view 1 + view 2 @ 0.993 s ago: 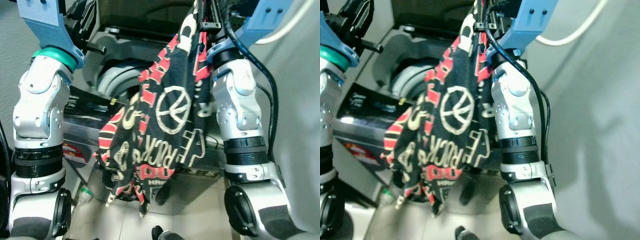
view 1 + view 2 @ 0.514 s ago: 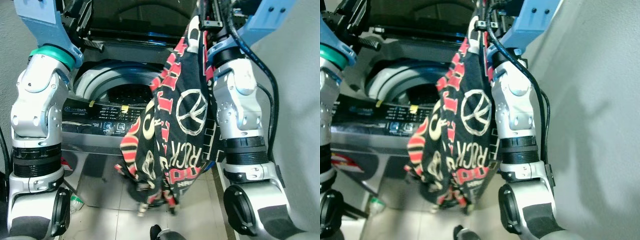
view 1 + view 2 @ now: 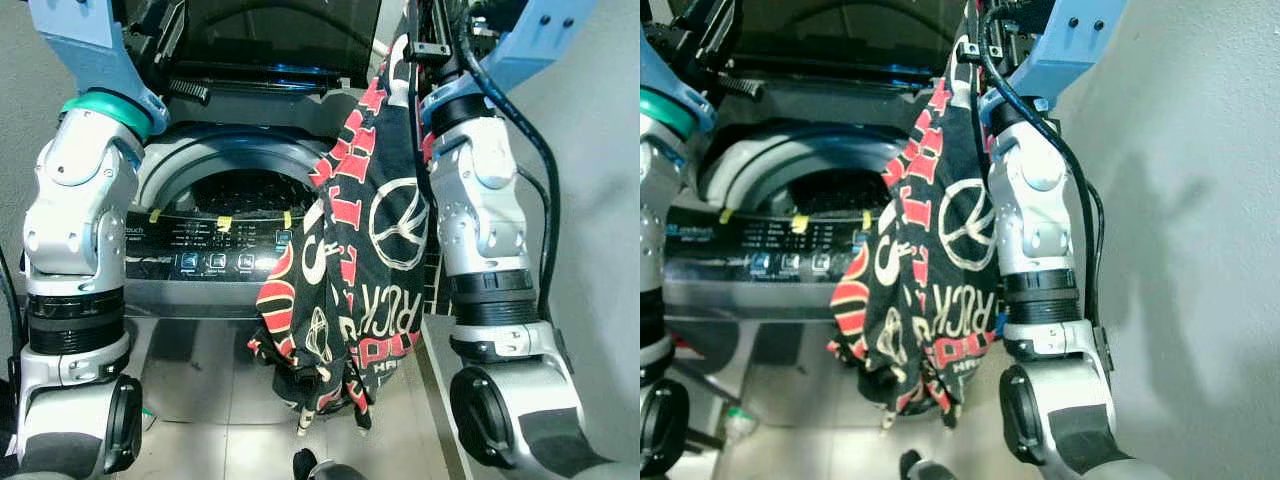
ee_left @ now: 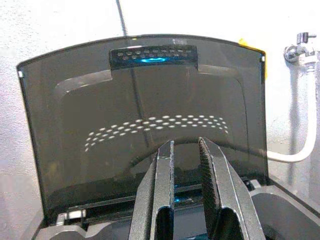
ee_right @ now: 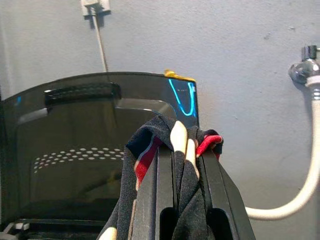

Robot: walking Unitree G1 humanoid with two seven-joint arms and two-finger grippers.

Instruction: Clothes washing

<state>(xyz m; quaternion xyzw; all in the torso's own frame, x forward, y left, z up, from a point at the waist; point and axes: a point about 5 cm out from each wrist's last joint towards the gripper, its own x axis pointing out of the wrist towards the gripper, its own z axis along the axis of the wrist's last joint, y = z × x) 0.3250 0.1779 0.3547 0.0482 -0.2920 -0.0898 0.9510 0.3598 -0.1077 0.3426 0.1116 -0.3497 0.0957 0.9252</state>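
A black, red and cream printed garment [image 3: 350, 270] hangs in long folds from my raised right gripper [image 5: 186, 135], which is shut on its top edge. The cloth dangles in front of the right part of a grey top-loading washing machine [image 3: 190, 165]. The machine's dark lid [image 4: 140, 125] stands open and its drum opening [image 3: 235, 190] shows to the left of the cloth. My left gripper [image 4: 186, 145] is raised toward the lid, its fingers [image 4: 165, 170] close together with nothing between them.
The control panel [image 3: 210, 262] runs along the washer's front. A tap with a white hose [image 5: 310, 70] and a wall socket [image 5: 95, 7] sit on the wall behind. A pale wall [image 3: 1200, 200] stands close on the right. Tiled floor [image 3: 200, 390] lies below.
The whole view has shifted, so the camera moved. The washer's drum opening and panel now show fully to the left of the cloth. My right gripper still holds the garment.
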